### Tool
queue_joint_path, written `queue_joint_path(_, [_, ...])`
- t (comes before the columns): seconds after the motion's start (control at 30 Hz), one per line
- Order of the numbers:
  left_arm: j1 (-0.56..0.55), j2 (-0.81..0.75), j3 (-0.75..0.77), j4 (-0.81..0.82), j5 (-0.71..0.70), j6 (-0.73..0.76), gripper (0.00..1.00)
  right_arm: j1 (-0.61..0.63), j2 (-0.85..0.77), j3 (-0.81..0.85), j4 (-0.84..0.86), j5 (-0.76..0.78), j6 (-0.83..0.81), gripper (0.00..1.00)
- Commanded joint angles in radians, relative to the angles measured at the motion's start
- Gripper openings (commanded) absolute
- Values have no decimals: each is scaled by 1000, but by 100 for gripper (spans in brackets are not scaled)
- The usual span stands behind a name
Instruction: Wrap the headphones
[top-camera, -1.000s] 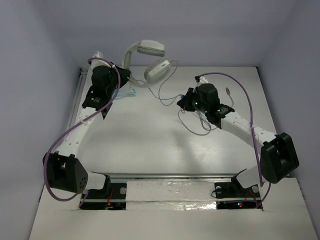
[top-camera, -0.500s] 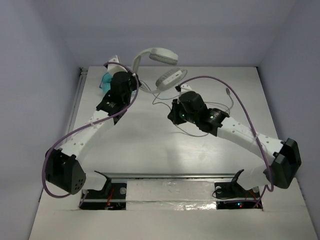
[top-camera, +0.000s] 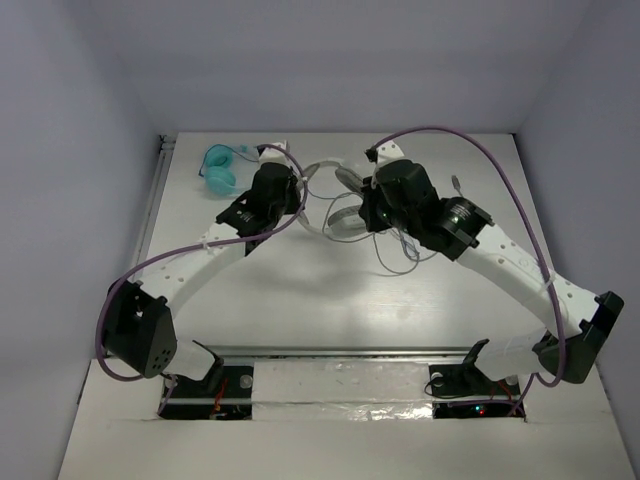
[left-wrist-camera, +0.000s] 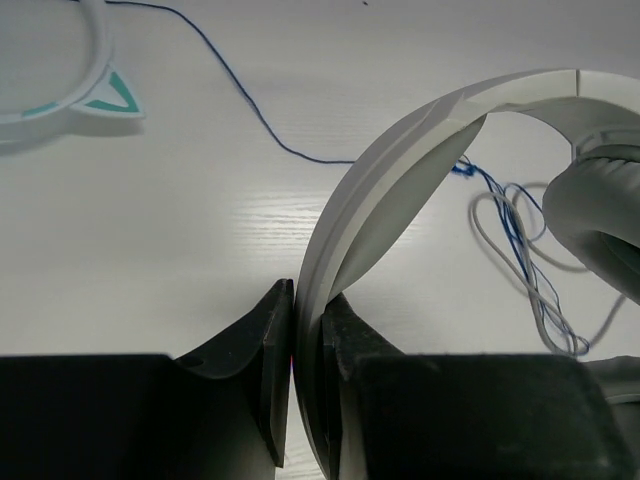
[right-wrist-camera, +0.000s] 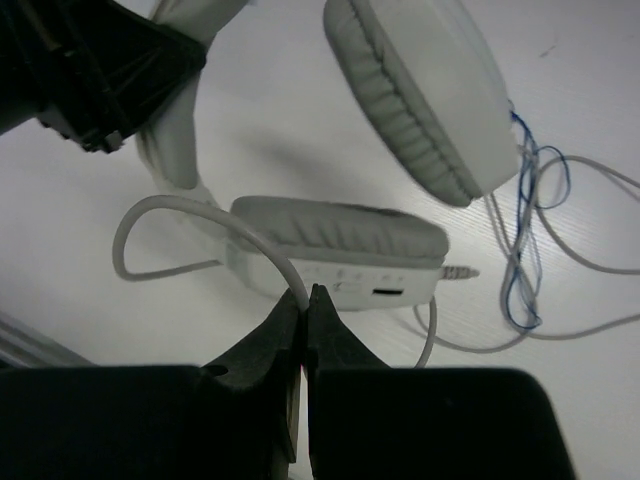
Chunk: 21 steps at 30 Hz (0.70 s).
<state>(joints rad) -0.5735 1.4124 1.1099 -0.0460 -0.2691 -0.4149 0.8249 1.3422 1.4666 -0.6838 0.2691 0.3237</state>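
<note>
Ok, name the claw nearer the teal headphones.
Left. The left claw, clamped on the white headband, sits near the teal headphones; the right claw pinches the grey cable farther off.

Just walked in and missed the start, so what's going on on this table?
Two robot arms are working on the white headphones. The left end effector is shut on the headband, and the right end effector pinches the grey cable close to an earcup. Most of the cable lies loose on the table, not yet wrapped. The teal headphones sit untouched at the far left.
</note>
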Motion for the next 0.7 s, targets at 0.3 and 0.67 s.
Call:
queue_joint_path(0.3, [1,-6,165,-116,375,198,0,0,11,161,-128,278,-117,0])
queue_joint_path(0.67, [1,-10,213,-239,479,399,0,0,25,140,-134,354,-167,0])
